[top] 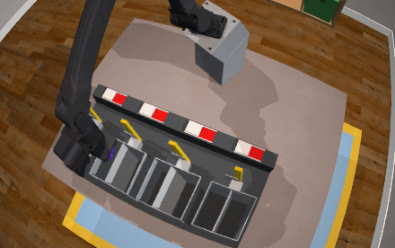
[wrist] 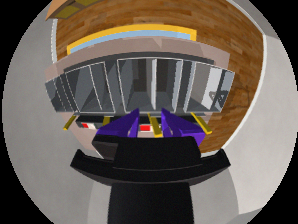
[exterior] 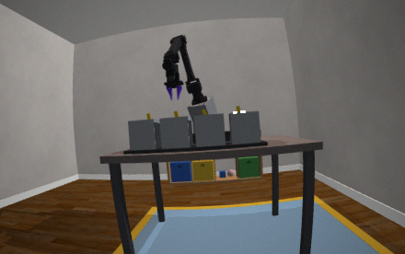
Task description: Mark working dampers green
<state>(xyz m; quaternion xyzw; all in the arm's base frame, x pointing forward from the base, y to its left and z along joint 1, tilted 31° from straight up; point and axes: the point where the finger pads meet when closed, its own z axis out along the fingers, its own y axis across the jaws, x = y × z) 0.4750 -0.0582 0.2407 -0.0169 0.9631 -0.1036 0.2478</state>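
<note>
Hovering part-open and holding nothing, the purple-fingered black pincer (top: 110, 154) (exterior: 174, 94) (wrist: 150, 111) has yellow-levered grey box dampers (top: 168, 189) (exterior: 176, 132) (wrist: 95, 87) below. All four red-and-white sliders (top: 201, 130) (wrist: 145, 128) await sorting.

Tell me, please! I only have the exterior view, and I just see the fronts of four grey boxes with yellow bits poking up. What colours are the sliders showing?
Observer: Each slider shows a red square beside a white one, along the long black bar.

Operator: Cool! What's inside the box on my far right?

Observer: From above, a thin pale upright strip runs down the middle of that open-topped grey box, with a dark gap on each side.

Operator: So does that one work?

Observer: Looks can't settle that, but its yellow lever does stand between the box and its slider.
</note>
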